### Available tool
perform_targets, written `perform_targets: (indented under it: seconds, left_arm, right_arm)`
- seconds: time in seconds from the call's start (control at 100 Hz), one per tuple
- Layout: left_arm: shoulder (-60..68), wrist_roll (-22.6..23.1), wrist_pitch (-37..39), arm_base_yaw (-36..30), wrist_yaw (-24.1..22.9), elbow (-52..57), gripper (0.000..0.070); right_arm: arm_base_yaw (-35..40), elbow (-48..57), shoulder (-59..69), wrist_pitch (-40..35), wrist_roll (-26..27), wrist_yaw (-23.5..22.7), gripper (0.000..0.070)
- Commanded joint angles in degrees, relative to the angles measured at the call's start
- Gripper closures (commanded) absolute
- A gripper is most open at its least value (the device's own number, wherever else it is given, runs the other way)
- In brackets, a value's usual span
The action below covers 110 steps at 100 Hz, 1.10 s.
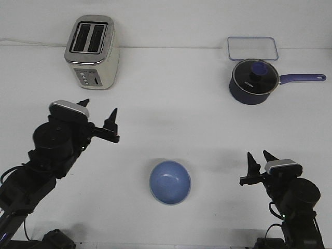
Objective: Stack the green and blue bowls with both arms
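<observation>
The light blue bowl (pixel 170 182) sits upright on the white table, near the front and at the middle. A thin pale edge shows under its near rim; I cannot tell if that is the green bowl, which shows nowhere else. My left gripper (pixel 99 107) is open and empty, raised to the left of and behind the bowl, well apart from it. My right gripper (pixel 258 154) is to the right of the bowl, its fingers a small gap apart and empty, also clear of it.
A cream toaster (pixel 92 51) stands at the back left. A dark navy saucepan (pixel 252 81) with a glass lid and a blue handle stands at the back right, with a clear rectangular container (pixel 252 47) behind it.
</observation>
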Motion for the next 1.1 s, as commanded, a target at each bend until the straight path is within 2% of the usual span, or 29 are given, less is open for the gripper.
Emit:
perform_targets:
  seconds: [0.0,0.08,0.11,0.15,0.22,0.23,0.24,0.38,0.49,0.66,1.09]
  left_arm:
    - [-0.9,2.3,0.5,2.5,-0.5,-1.5,0.0234]
    - [-4.7,2.3,3.8,6.2,-0.4,-7.0,0.0316]
    - [-6.4,2.3,5.8,7.4,-0.4,-9.7,0.0372]
    - [-9.3,2.3,9.2,8.9,-0.4,-14.2,0.0466]
    - [-14.3,2.3,15.5,10.9,0.0,-22.3,0.0654]
    - [-15.5,2.3,17.0,11.3,0.1,-24.2,0.0696]
    - [-16.0,2.2,17.5,11.4,0.1,-24.8,0.07]
    - [-28.3,1.6,29.5,13.8,3.6,-41.6,0.0689]
    - [-35.2,0.1,33.0,14.4,4.2,-48.9,0.0689]
    - [-37.6,-0.6,31.6,14.4,3.5,-50.2,0.0688]
    - [-37.6,-2.6,31.6,14.4,3.6,-50.2,0.0687]
  right_arm:
    - [0.1,0.6,-0.7,0.7,0.6,0.2,0.0345]
    - [0.1,0.6,-2.5,0.2,1.0,0.6,0.0391]
    - [0.1,0.6,-3.1,0.0,1.3,0.7,0.0418]
    - [0.1,0.6,-4.1,-0.3,1.6,1.2,0.0493]
    - [0.1,0.6,-6.0,-0.5,1.8,2.5,0.0685]
    - [0.1,0.6,-6.3,-0.5,1.8,2.6,0.07]
    - [0.1,0.6,-6.5,-0.5,1.8,2.7,0.07]
    - [0.1,0.5,-10.2,-0.2,2.1,4.0,0.07]
    - [0.1,0.5,-12.1,0.1,1.6,5.4,0.07]
    - [0.1,0.5,-12.3,0.1,2.2,6.8,0.07]
    - [0.1,0.5,-12.3,0.1,2.3,6.4,0.07]
